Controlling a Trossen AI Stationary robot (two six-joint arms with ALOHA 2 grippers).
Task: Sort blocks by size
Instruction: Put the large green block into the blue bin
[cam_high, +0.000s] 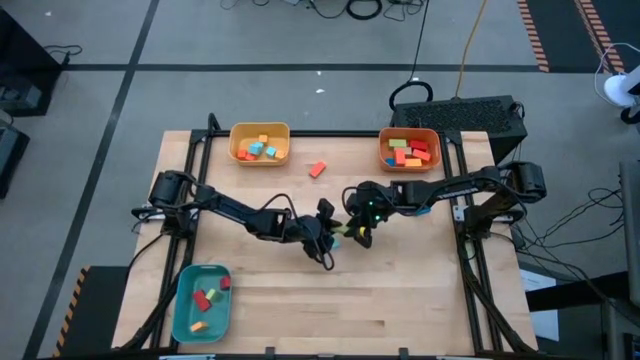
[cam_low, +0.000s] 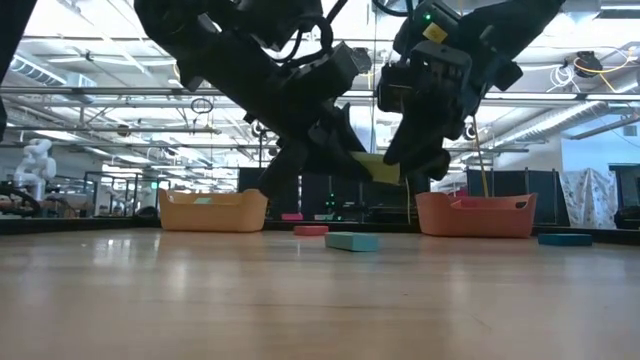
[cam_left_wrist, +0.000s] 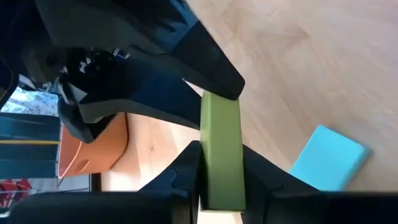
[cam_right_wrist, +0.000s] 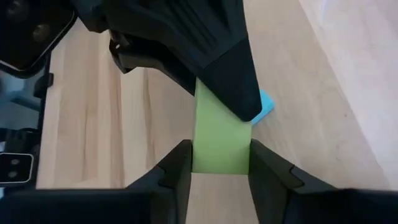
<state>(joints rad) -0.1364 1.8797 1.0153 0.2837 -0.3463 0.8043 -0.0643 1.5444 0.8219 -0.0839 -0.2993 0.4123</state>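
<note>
Down at the near left corner of the desk (cam_high: 400, 300) sits a teal bin (cam_high: 201, 303) with a few red and orange blocks in it. Farther back, the yellow bin (cam_high: 260, 142) holds small orange and blue blocks, and a red block (cam_high: 318, 169) lies on the bare wood just to its right.

At the middle of the desk the two arms meet above the surface. The left pincer (cam_high: 327, 232) and the right pincer (cam_high: 358, 228) both have hold of one green block (cam_left_wrist: 219, 152), a flat bar lifted clear of the wood. In the left wrist view the left fingers (cam_left_wrist: 180, 180) press on the bar's two broad faces; in the right wrist view the right fingers (cam_right_wrist: 176, 171) clamp it at its narrow sides (cam_right_wrist: 217, 140), so each pincer is closed on the bar from opposite ends. A light blue block (cam_low: 351, 241) lies flat on the desk beneath them.

At the back right, the orange bin (cam_high: 410, 150) holds red, orange and green blocks.
</note>
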